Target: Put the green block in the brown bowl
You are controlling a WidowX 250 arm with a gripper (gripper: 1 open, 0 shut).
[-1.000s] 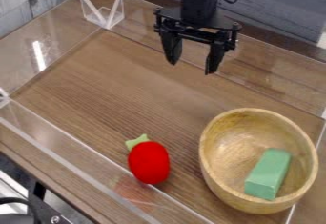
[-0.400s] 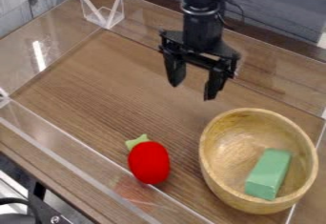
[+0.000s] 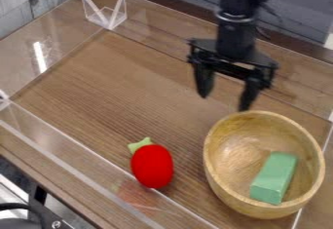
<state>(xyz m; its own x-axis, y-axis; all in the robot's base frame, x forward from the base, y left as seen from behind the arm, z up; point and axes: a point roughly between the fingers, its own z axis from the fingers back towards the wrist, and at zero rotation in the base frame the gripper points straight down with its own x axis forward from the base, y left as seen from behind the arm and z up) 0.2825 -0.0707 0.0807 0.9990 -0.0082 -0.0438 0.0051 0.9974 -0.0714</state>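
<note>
The green block [image 3: 275,177] lies flat inside the brown bowl [image 3: 227,140], toward its right side. The bowl stands on the wooden table at the lower right. My gripper [image 3: 225,90] hangs pointing down above the table, just behind the bowl's far rim. Its two black fingers [image 3: 202,83] stand wide apart with nothing between them. It touches neither the block nor the bowl.
A red strawberry-like toy with a green top [image 3: 151,164] lies left of the bowl near the front. Clear acrylic walls [image 3: 53,145] fence the wooden table [image 3: 117,87], with a clear folded stand [image 3: 104,12] at the back left.
The gripper has moved to the right and slightly down toward the bowl's far rim, still open. The block, bowl and red toy have stayed put.
</note>
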